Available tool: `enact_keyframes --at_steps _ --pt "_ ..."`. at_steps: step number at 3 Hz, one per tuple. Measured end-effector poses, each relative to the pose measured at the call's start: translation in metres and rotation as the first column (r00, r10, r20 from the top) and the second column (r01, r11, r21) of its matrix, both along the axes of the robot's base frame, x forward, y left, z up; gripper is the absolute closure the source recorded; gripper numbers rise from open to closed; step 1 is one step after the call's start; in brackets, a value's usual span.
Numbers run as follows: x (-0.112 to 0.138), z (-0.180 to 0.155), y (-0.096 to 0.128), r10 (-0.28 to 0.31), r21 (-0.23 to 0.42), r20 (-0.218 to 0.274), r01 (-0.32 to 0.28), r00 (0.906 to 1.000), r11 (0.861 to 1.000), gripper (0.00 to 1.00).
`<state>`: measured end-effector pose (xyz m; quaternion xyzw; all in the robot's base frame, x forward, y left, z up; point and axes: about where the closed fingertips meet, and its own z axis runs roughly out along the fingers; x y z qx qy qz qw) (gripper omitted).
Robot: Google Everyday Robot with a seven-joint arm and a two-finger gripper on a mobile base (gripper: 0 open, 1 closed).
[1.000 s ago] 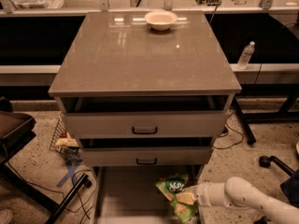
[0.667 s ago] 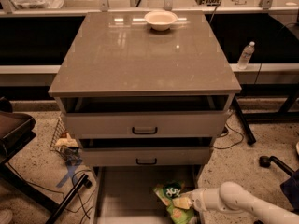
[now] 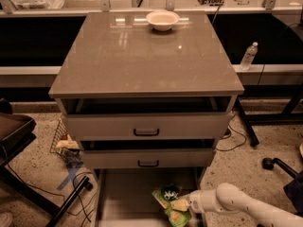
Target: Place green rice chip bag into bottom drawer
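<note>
The green rice chip bag is crinkled and light green with a dark round logo. It sits at the right side of the open bottom drawer, a pale shallow tray pulled out below two grey-fronted drawers. My gripper comes in from the lower right on a white arm and is against the bag's right side. A pale fingertip shows in front of the bag.
A white bowl stands at the back of the cabinet top. A plastic bottle stands to the right. A wire basket and dark stand legs lie at the left, cables on the floor, a chair base at the right.
The arm and the bag have moved down and a little left, lower into the bottom drawer. The cabinet and bowl have not moved.
</note>
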<state>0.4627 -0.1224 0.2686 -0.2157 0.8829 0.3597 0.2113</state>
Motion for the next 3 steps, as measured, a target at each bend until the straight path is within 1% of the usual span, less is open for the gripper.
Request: enact_keyframes --at_steps 3 --pt "-0.0024 -0.0018 0.0054 0.007 0.006 -0.005 -0.007 1.0 1.0 0.13"
